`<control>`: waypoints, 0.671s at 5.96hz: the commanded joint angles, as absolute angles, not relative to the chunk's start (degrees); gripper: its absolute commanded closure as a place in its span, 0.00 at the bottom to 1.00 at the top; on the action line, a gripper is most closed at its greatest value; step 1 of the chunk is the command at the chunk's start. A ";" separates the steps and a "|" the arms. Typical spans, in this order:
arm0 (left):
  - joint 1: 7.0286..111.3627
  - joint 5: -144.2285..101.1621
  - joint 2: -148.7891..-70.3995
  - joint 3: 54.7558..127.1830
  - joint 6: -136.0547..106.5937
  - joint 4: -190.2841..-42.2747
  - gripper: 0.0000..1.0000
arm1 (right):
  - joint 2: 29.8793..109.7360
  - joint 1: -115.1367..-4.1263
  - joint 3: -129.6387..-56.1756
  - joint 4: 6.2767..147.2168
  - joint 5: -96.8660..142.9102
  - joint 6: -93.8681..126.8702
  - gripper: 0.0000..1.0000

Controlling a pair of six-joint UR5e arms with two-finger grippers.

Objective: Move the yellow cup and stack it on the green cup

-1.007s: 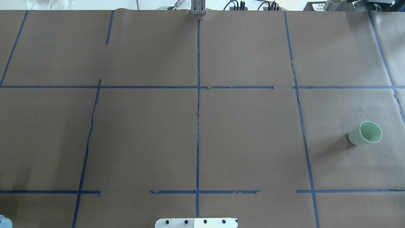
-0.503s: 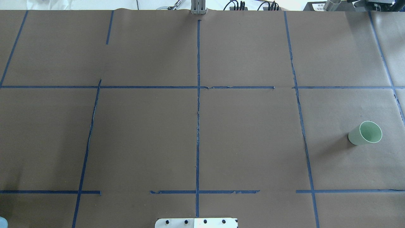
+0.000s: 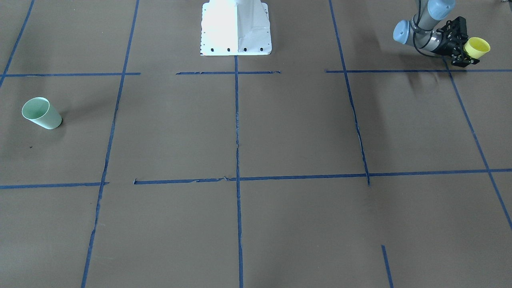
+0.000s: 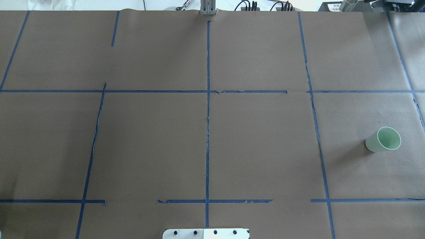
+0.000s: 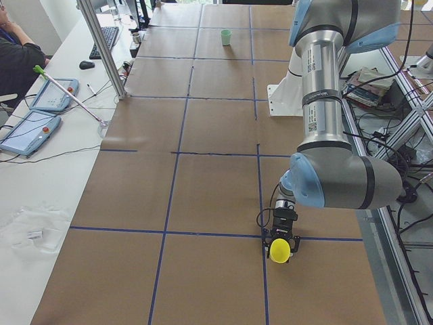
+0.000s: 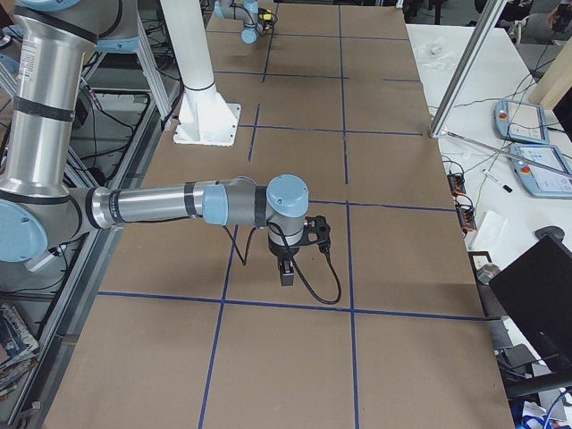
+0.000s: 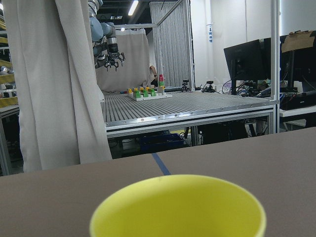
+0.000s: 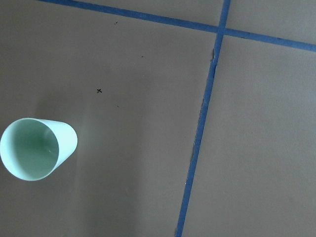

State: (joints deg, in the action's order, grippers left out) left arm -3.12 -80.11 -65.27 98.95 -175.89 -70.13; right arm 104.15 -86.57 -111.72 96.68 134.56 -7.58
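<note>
yellow cup (image 7: 177, 207) base cut off below; right claw (image 6: 287, 275) state unclear

Robotics lab, counter (image 4: 149, 142) papered brown and gridded with blue tape (image 4: 208, 132), grey robot arm (image 5: 325, 81) by a white pedestal (image 3: 236, 28), control tablets (image 5: 30, 132) and keyboard (image 5: 108, 42) on a side desk (image 5: 61, 176), metal framing post (image 5: 103, 51), monitors (image 7: 244, 61), another robot arm (image 7: 101, 37) beside a curtain (image 7: 59, 84).

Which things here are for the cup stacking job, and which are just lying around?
For the job:
yellow cup, held in the left gripper
green cup, standing upright by itself

Just lying about:
keyboard
mouse
teach pendants
</note>
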 commanded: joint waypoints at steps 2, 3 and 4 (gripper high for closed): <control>-2.81 -79.89 -62.14 99.93 -173.60 -71.19 0.51 | 104.15 -86.57 -111.71 96.68 134.91 -7.47 0.00; -2.73 -79.81 -60.83 99.93 -172.45 -71.89 0.51 | 104.15 -86.57 -111.71 96.68 134.83 -7.56 0.00; -2.20 -76.67 -59.34 99.84 -169.83 -73.90 0.51 | 104.15 -86.57 -111.62 96.77 134.91 -7.47 0.00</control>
State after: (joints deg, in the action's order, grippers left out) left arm -2.59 -78.86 -60.70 99.89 -171.99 -72.34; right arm 104.15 -86.57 -111.69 96.71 134.85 -7.52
